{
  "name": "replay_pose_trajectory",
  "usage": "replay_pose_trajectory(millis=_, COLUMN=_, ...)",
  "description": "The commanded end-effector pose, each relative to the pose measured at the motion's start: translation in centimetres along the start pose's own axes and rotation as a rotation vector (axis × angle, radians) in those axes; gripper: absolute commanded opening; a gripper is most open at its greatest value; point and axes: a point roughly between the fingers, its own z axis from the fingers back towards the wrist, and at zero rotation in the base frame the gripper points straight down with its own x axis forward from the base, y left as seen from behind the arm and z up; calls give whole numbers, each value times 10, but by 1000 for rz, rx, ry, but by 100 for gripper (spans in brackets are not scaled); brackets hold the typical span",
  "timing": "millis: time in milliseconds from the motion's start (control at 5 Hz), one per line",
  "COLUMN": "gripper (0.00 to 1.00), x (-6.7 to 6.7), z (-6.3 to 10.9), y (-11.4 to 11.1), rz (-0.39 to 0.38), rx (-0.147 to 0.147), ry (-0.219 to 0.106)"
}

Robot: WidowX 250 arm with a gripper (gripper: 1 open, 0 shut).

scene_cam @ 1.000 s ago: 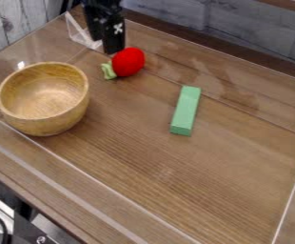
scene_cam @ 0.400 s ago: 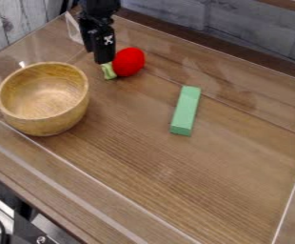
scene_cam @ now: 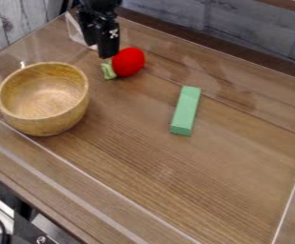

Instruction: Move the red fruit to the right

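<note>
The red fruit (scene_cam: 127, 62) is a small round strawberry-like toy with a green leafy end pointing left, lying on the wooden table near the back. My black gripper (scene_cam: 107, 50) hangs just behind and left of it, its tip close above the leafy end. The fingers point down and I cannot make out whether they are open or shut. Nothing appears held.
A wooden bowl (scene_cam: 42, 97) stands at the left. A green rectangular block (scene_cam: 186, 110) lies right of centre. Clear acrylic walls (scene_cam: 290, 205) border the table (scene_cam: 176, 172).
The gripper shifted slightly left and down toward the fruit's leafy end, then came back a little to the right. The fruit has not moved.
</note>
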Motion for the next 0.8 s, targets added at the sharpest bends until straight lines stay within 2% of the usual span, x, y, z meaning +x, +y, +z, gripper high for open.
replay_pose_trajectory(millis=0, gripper=100, x=16, z=12, y=6, rz=24, rx=58, ry=-38)
replay_pose_trajectory(millis=400, gripper=100, x=21, z=-17, y=21, rz=89, rx=63, ry=-25)
replay_pose_trajectory(millis=600, gripper=0, x=19, z=-13, y=15, rz=85, rx=65, ry=-24)
